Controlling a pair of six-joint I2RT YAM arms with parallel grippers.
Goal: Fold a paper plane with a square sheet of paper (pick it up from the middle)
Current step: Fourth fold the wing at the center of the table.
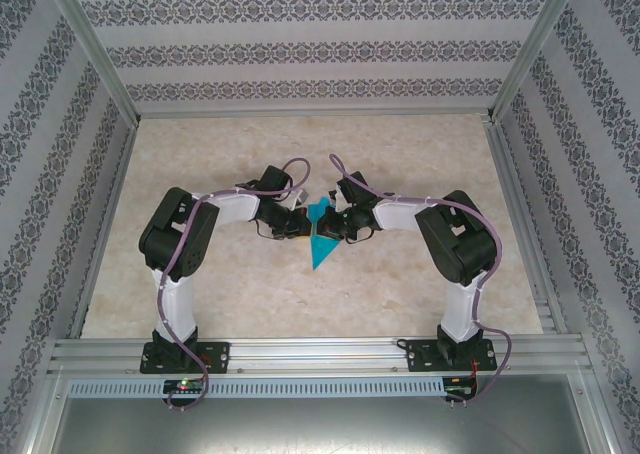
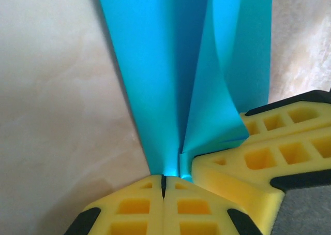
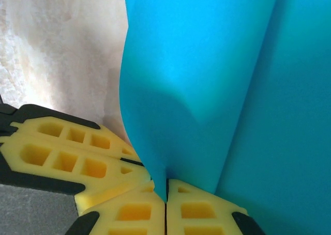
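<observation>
My left pincer and right pincer are both clamped on the teal paper plane, meeting nose to nose at its fold. Its long axis runs front to back between them, with the sharp tip toward my bases, over the counter.

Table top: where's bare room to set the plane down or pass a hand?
Free: the far strip of table below the back wall, the side margins outside the left arm and right arm, and the near strip between their bases. Crowded: the centre, where left tool and right tool pinch the paper plane.
</observation>
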